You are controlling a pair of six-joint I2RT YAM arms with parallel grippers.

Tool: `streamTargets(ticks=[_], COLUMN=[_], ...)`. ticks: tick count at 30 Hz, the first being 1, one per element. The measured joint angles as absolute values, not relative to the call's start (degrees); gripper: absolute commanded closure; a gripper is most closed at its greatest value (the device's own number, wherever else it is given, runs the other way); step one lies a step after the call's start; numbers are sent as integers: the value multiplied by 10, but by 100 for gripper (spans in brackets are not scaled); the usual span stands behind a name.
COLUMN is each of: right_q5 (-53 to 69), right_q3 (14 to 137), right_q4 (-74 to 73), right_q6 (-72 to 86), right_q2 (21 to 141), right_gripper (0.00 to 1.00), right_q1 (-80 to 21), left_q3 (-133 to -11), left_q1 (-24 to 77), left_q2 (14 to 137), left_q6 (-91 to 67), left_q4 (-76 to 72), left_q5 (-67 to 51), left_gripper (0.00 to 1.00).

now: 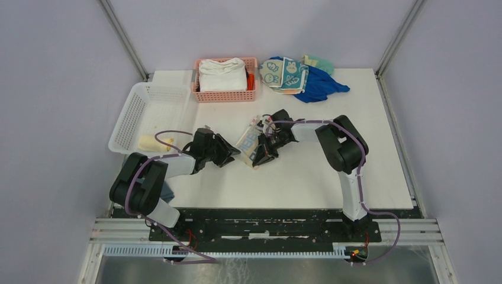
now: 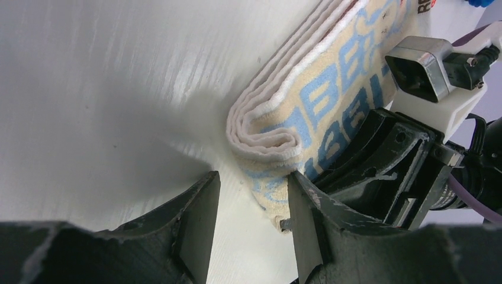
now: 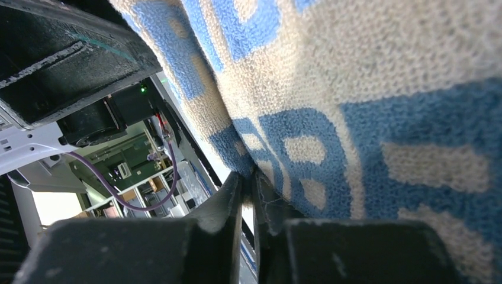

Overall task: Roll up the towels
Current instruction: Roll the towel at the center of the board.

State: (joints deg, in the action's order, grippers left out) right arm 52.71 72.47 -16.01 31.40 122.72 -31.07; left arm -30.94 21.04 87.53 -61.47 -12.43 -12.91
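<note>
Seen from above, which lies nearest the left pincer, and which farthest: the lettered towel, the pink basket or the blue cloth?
From the left pincer:
1. lettered towel, just to its right
2. pink basket, at the table's back
3. blue cloth, at the back right

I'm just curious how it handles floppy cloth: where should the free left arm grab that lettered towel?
Probably the rounded folded end of the lettered towel, coming in from the side where the left gripper sits. There the layers stack into one thick bundle right ahead of its open fingers; the right gripper is clamped further along.
</note>
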Motion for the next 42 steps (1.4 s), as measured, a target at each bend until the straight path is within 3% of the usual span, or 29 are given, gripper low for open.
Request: streamTargets(ticks=[12, 16, 30, 42], right_q5=[437, 369, 112, 25], right_q3=[749, 749, 741, 725], right_q4=[-230, -250, -248, -227], right_q6=[237, 197, 56, 2], right_q2=[1178, 1139, 1082, 1089], right_gripper=[49, 43, 44, 51], right_q1=[-317, -328, -456, -489], left_q3=[-328, -331, -338, -338], left_q1=[210, 210, 210, 210], left_q2=[909, 914, 927, 932], left_q6=[-649, -656, -660, -664], left_q4=[-139, -141, -152, -159], left_q5=[-125, -125, -126, -126], left_gripper=[49, 50, 50, 51])
